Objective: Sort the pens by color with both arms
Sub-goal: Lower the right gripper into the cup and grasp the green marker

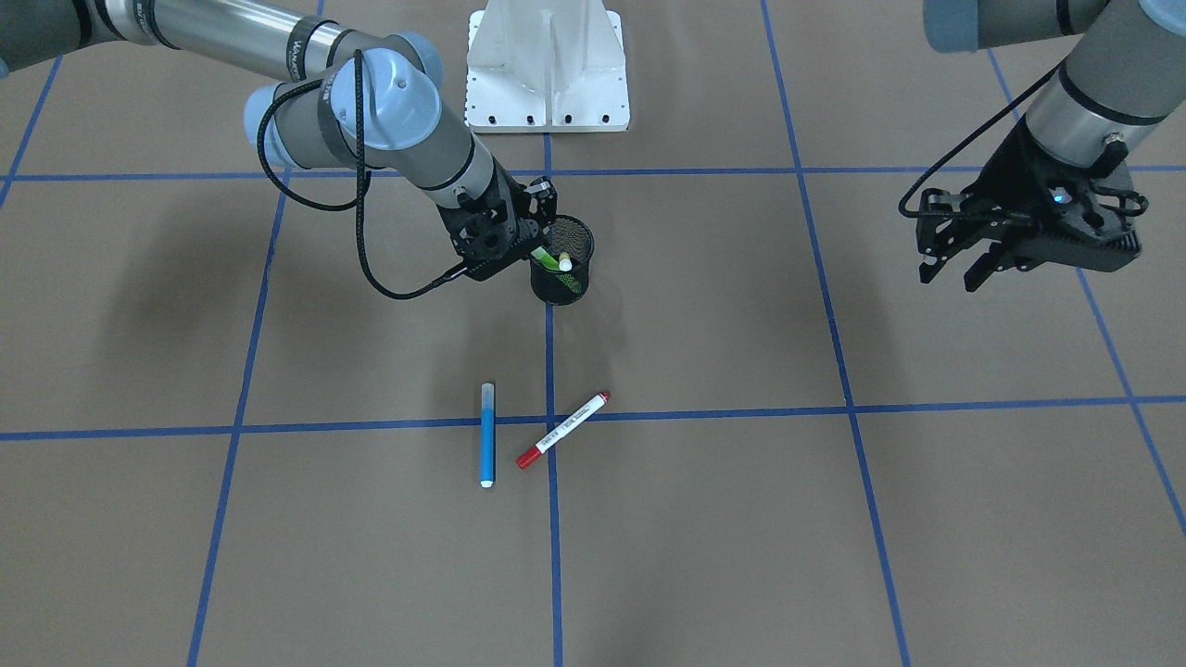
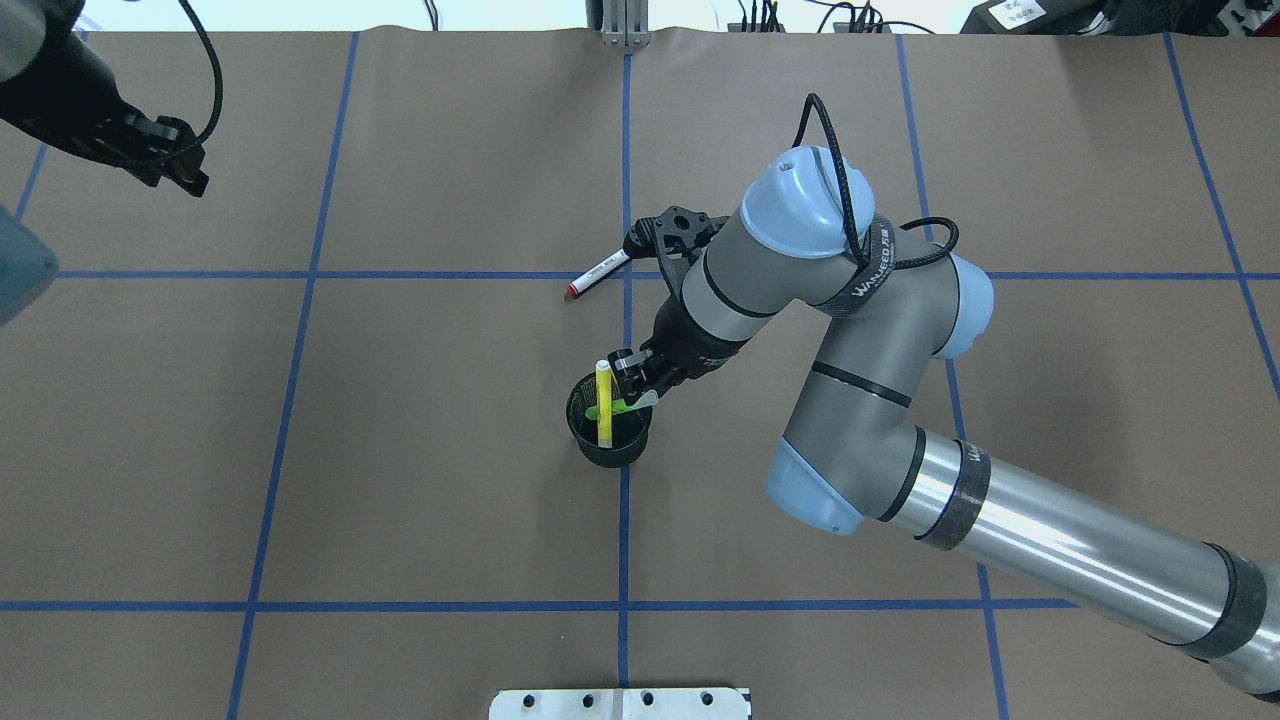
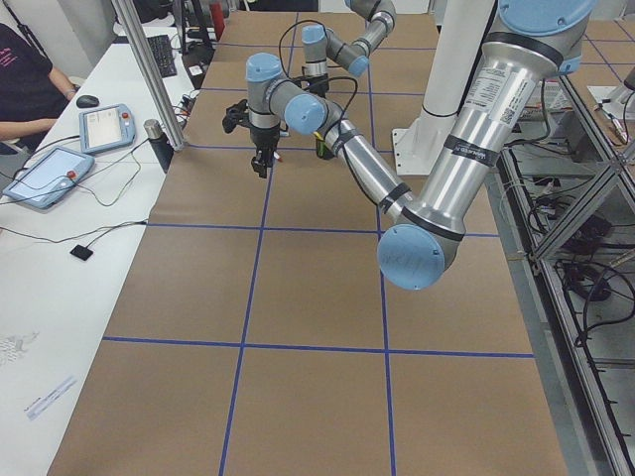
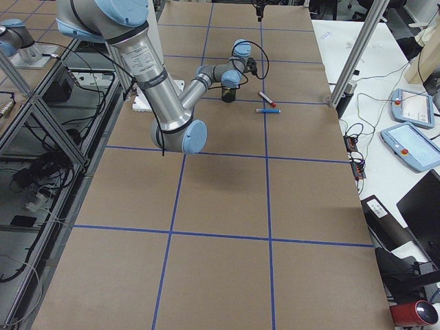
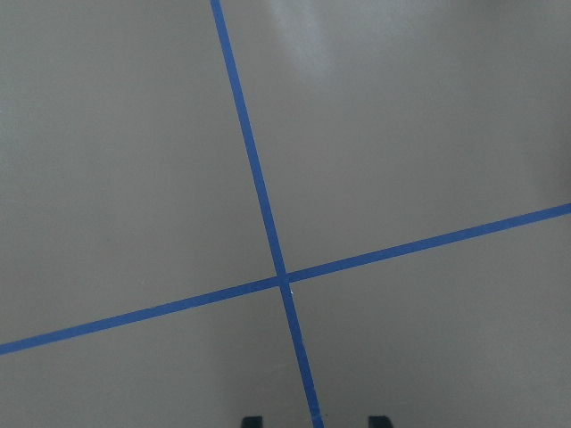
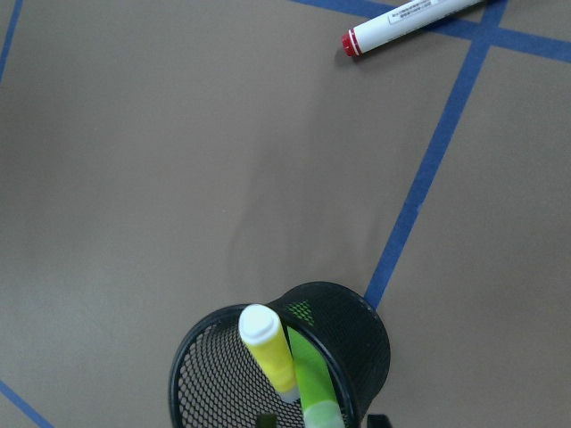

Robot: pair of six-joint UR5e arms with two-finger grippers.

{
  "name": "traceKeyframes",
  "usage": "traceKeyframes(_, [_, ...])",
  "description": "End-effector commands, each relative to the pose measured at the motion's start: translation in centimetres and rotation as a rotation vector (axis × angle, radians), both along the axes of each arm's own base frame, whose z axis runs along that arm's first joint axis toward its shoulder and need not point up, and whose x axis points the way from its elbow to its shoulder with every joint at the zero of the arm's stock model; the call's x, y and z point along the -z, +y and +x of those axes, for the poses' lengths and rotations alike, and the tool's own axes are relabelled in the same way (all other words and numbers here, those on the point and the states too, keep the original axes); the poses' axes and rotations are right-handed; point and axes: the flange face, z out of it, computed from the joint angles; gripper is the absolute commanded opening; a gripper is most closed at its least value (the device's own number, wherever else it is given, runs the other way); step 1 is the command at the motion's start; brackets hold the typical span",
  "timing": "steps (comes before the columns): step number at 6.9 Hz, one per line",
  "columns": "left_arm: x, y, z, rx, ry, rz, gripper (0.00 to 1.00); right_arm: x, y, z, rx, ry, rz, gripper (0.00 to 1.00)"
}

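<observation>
Brown-papered counter (image 1: 741,537), front view: right tool (image 2: 636,380) sits released at the rim of the mesh cup (image 1: 563,283), green pen (image 6: 312,379) loose between its fingers, in the cup beside the yellow pen (image 6: 268,352) — a sideways pull-out could hook the rim and tip it. Blue pen (image 1: 487,435) and red-capped pen (image 1: 562,430) lie close together out front. Left tool (image 1: 950,276), spread and empty, hangs well apart at the view's right edge — reaching in risks clashing with the right arm (image 1: 398,120).

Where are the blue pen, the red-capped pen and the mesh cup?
blue pen (image 1: 487,435), front-facing view, middle of barrel.
red-capped pen (image 1: 563,430), front-facing view, white barrel.
mesh cup (image 1: 560,288), front-facing view, outer wall.
</observation>
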Motion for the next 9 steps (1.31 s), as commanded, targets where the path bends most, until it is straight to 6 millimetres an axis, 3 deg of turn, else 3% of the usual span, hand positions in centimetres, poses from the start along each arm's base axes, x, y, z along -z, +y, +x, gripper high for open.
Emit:
traceKeyframes(1, [0.13, 0.05, -0.05, 0.004, 0.001, -0.001, 0.51, -0.23, 0.23, -0.11, 0.001, 0.003, -0.01, 0.37])
traceKeyframes(4, [0.13, 0.08, 0.03, 0.006, 0.001, -0.004, 0.51, -0.45, 0.58, -0.17, 0.001, 0.006, -0.022, 0.36])
traceKeyframes(8, [0.14, 0.12, 0.12, 0.006, 0.003, -0.007, 0.51, -0.32, 0.79, -0.23, 0.0, 0.004, -0.032, 0.21])
traceKeyframes(9, [0.22, 0.1, 0.12, 0.007, 0.002, -0.005, 0.51, -0.26, 0.81, -0.19, -0.004, 0.004, -0.038, 0.13])
